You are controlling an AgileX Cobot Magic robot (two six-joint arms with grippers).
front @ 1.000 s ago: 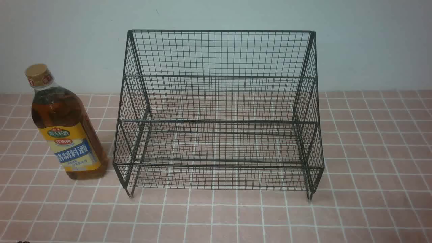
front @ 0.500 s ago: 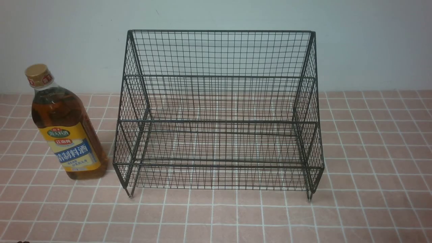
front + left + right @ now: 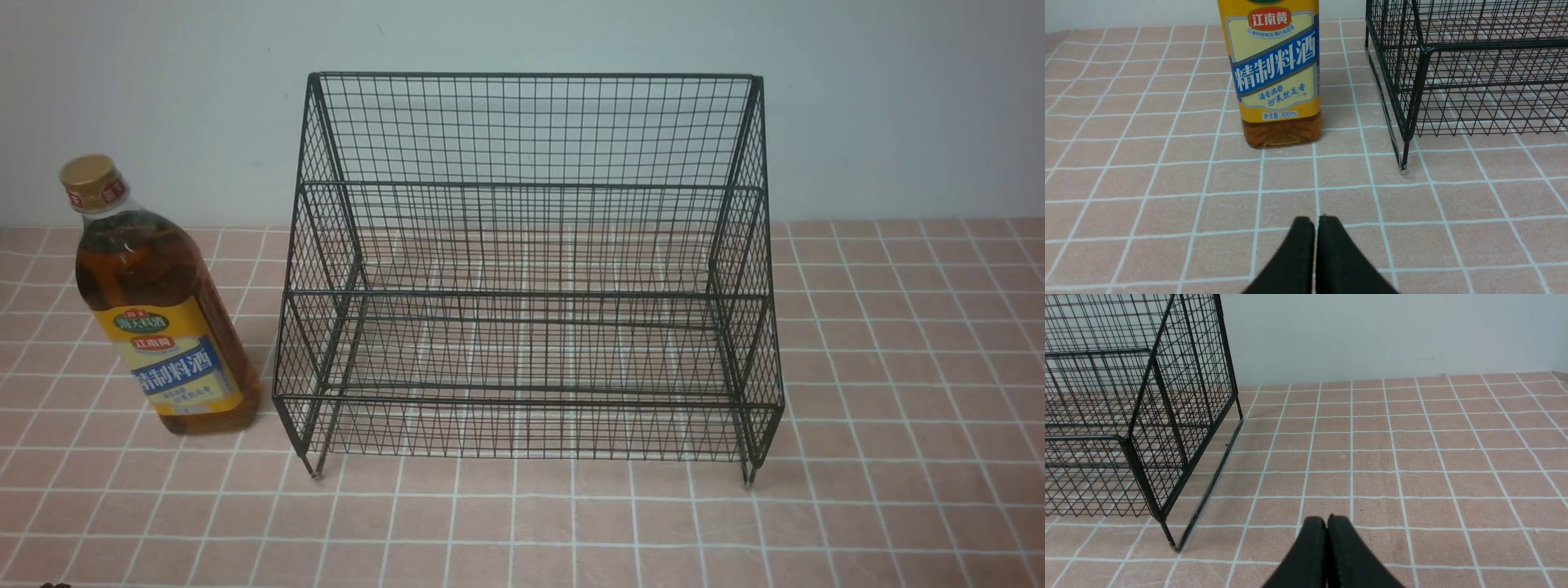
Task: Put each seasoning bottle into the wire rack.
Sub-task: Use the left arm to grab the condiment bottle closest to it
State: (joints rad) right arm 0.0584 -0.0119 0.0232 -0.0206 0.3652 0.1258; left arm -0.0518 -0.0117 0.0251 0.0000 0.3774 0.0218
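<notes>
A seasoning bottle of amber liquid with a tan cap and a yellow and blue label stands upright on the tiled surface, just left of the black wire rack. Both tiers of the rack hold nothing. In the left wrist view my left gripper is shut and empty, a short way in front of the bottle, with the rack's left front leg beside it. My right gripper is shut and empty too, over bare tiles beside the rack's right side. Neither arm shows in the front view.
A pale wall rises right behind the rack. Pink tiles with white grout stretch to the right of the rack and in front of it.
</notes>
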